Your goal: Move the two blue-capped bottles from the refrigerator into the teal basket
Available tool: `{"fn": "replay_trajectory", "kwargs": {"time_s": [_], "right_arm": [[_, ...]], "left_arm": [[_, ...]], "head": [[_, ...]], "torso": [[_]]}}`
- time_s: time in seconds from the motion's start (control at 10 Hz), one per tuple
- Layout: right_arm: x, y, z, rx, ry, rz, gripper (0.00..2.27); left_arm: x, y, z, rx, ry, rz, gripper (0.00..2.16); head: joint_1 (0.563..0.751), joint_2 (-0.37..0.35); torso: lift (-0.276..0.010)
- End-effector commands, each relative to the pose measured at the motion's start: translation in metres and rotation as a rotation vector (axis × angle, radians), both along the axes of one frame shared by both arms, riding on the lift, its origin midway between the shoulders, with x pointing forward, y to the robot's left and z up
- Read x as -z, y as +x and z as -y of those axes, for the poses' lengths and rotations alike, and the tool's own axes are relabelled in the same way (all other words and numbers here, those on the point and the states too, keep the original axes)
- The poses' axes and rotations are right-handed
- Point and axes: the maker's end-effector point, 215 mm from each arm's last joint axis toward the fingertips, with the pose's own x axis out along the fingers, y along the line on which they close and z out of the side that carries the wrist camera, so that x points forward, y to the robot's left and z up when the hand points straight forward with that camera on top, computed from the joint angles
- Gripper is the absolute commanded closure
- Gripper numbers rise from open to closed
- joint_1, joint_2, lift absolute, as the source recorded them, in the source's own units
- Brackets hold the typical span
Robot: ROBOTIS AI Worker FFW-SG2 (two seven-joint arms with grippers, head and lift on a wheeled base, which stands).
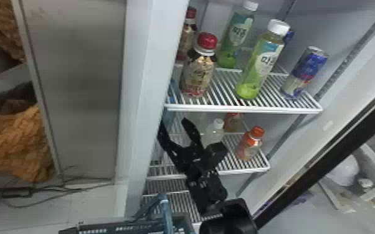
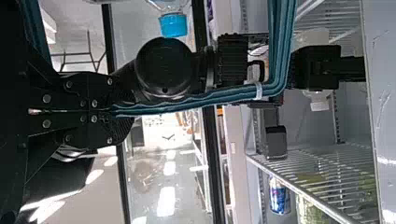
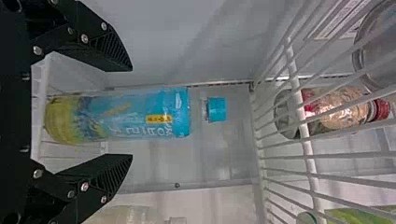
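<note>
Blue-capped and upright, the bottle (image 3: 140, 114) stands on the middle shelf (image 1: 243, 170), its long axis vertical and its cap (image 3: 216, 109) towards the bars of the upper shelf (image 1: 243, 109). We have the right pincer (image 1: 173, 122) released, its two fingers spread with the bottle showing between them; we see a gap on either side.

Our left pincer (image 2: 122, 112) is clenched on the handle (image 2: 187, 101) of the teal basket (image 1: 182, 219), which sits low before the refrigerator. Another blue-capped bottle (image 2: 173, 23) shows partly near our right arm in the left wrist view, cap uppermost in the room; whether it rests in the basket we cannot tell.

Close by on the middle shelf we find a white-capped bottle (image 1: 215, 133) and an orange-capped bottle (image 1: 249, 146). Above stand red-capped bottles (image 1: 198, 73), green bottles (image 1: 257, 67) and a blue can (image 1: 306, 73). From the head, the refrigerator's side wall (image 1: 151, 77) hides much of our bottle, and the upper shelf roofs it over.
</note>
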Motion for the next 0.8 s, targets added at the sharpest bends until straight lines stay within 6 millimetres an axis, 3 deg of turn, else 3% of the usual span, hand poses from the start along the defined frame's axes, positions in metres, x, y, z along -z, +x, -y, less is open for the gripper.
{"fn": "replay_trajectory", "kwargs": {"time_s": [0.0, 0.1, 0.7], "right_arm": [[-0.007, 0.01, -0.003, -0.002, -0.012, 0.011, 0.31], [-0.015, 0.018, -0.002, 0.005, -0.018, 0.023, 0.28], [-0.018, 0.048, -0.006, 0.016, -0.07, 0.014, 0.25]], "left_arm": [[0.0, 0.001, 0.0, 0.0, 0.0, 0.002, 1.13], [-0.001, 0.001, 0.001, 0.002, -0.002, 0.003, 1.13], [-0.003, 0.004, 0.004, 0.006, -0.009, 0.006, 1.13]], "head": [[0.695, -0.35], [0.695, -0.35], [0.695, -0.35]], "torso": [[-0.157], [-0.157], [-0.157]]}}
